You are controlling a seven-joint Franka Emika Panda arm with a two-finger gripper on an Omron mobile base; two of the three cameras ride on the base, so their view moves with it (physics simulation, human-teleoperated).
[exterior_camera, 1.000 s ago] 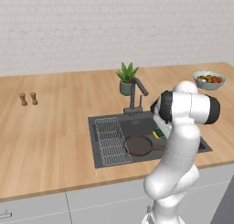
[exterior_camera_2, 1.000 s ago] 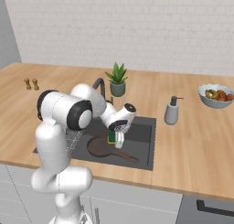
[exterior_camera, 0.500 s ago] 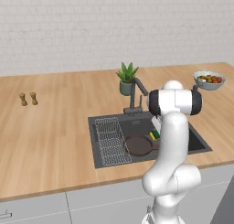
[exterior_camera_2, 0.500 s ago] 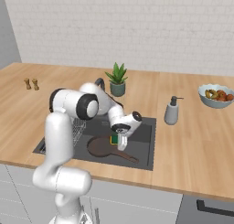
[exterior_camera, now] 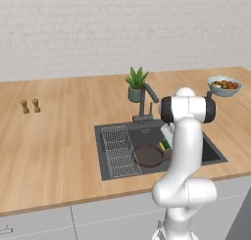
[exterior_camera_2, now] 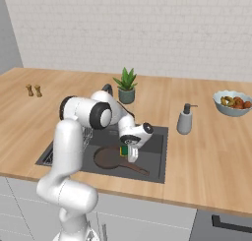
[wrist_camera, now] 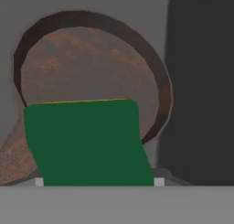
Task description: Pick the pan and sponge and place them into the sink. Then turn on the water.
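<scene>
- In the left base view the arm's own white links covered most of the hand point(exterior_camera: 165, 136), and just a scrap of the sponge point(exterior_camera: 163, 145) peeked out beside it, so that angle was kinda useless for the grip.
- The pan point(exterior_camera: 148, 156) was partly blocked there too; its 3 o'clock side went behind the arm.
- The right base view was way better: the hand point(exterior_camera_2: 129, 153) hung over the sink point(exterior_camera_2: 155, 136), with the sponge point(exterior_camera_2: 125, 150) right at its tip, green with a bit of yellow showing.
- Same view gave the whole pan point(exterior_camera_2: 108, 157) lying flat on the sink floor, handle sticking out toward 4 o'clock, plus a soap bottle point(exterior_camera_2: 185, 120) on the tabletop point(exterior_camera_2: 206, 151) at the sink's 3 o'clock side and a fruit bowl point(exterior_camera_2: 232, 103) further off.
- The left base view had the wire rack point(exterior_camera: 119, 150) in the sink's 9 o'clock half and the faucet point(exterior_camera: 145, 102) with a potted plant point(exterior_camera: 136, 84) behind it.
- Hand view: the sponge point(wrist_camera: 89, 143) sat huge at 6 o'clock, its lower edge cut off, between the fingertips, with the pan point(wrist_camera: 91, 77) directly beyond it.
- The hand was clamped on the sponge, roughly half open, holding it above the pan.
</scene>
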